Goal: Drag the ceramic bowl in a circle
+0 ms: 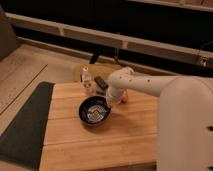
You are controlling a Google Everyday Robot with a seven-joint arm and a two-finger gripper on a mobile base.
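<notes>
Now the bowl (91,112) sits near the middle of the wooden table (100,145), just in front of a small bottle (86,75). The gripper (109,103) is down at the bowl's right rim; whether it is spread or pinching the rim cannot be told.

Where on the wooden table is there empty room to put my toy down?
The wooden table is bare in front, between the ceramic bowl and the near edge, and left of the bowl up to the dark mat. The back is crowded: bottle, cup, and the gripper at the bowl's rim.
</notes>
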